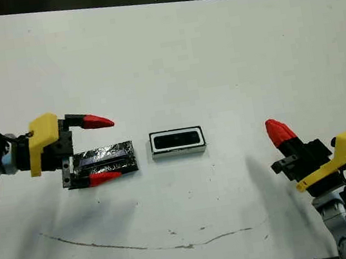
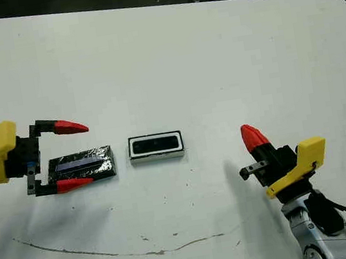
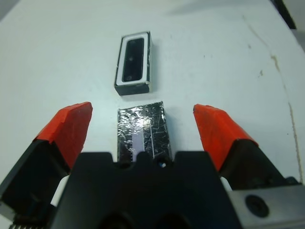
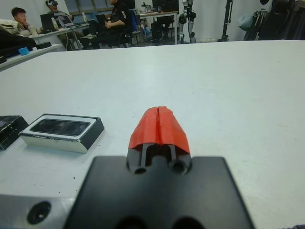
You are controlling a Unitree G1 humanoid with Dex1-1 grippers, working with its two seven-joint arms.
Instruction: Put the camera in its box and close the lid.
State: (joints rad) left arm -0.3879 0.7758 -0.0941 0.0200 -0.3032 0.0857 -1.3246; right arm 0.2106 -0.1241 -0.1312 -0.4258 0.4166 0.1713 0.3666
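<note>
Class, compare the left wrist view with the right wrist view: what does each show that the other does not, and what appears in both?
Only the left wrist view shows the left end effector open, its red-tipped fingers either side of the whole flat black lid with the shiny silvery top.

Only the right wrist view shows the right end effector shut, apart from everything, and seated people beyond the table.

Both show the white-walled shallow box with the small black bar-shaped camera inside, uncovered, on the white table.
</note>
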